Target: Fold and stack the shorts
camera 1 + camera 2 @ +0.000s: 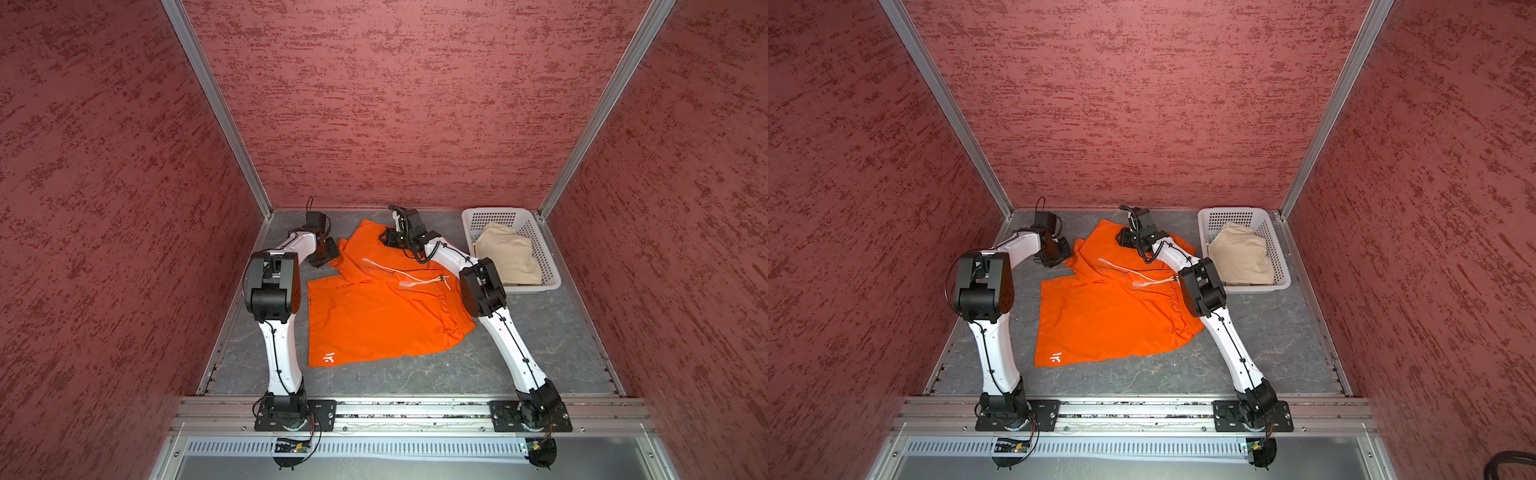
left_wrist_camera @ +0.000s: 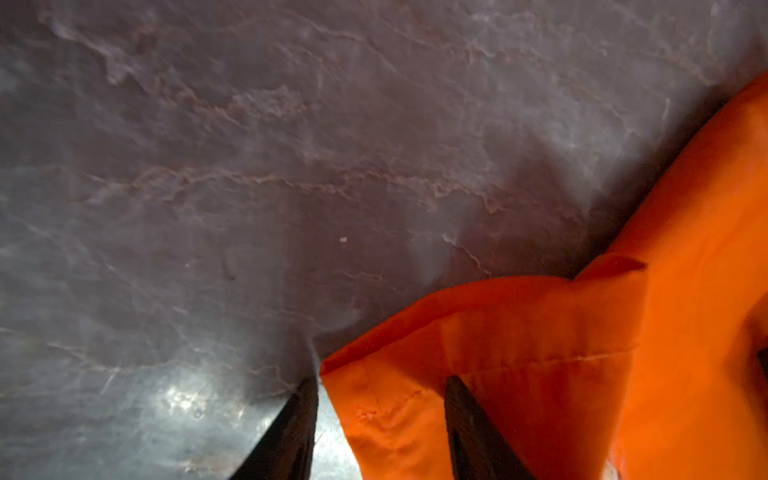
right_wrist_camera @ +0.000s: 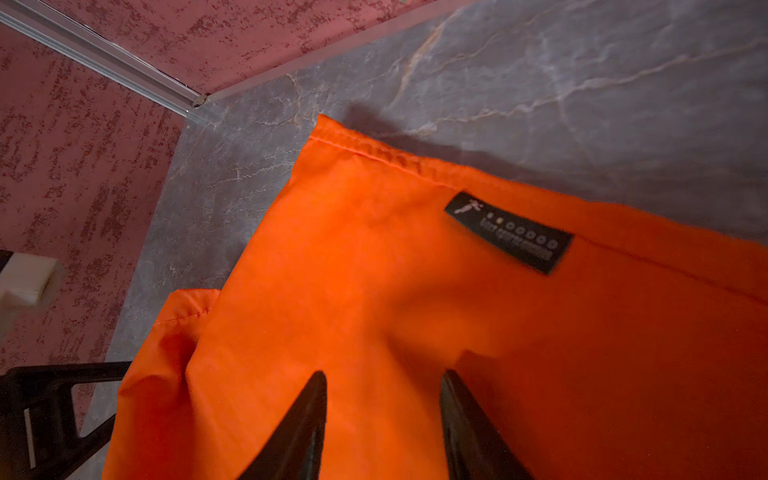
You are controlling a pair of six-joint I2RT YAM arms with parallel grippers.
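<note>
Grey table (image 1: pixel 519 332) carries orange shorts (image 1: pixel 374 316), waist rightward, legs leftward; left claw (image 2: pixel 380 379) and right claw (image 3: pixel 383 373) both half-spread.

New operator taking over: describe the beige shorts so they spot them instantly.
Look to the table's far right corner, where a white basket sits. The beige shorts lie crumpled inside it. They are the only pale cloth; the orange shorts lie spread on the table.

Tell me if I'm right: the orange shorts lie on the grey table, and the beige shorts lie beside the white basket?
Not quite: both top views show the beige shorts inside the white basket, not beside it. The orange shorts do lie on the grey table.
</note>
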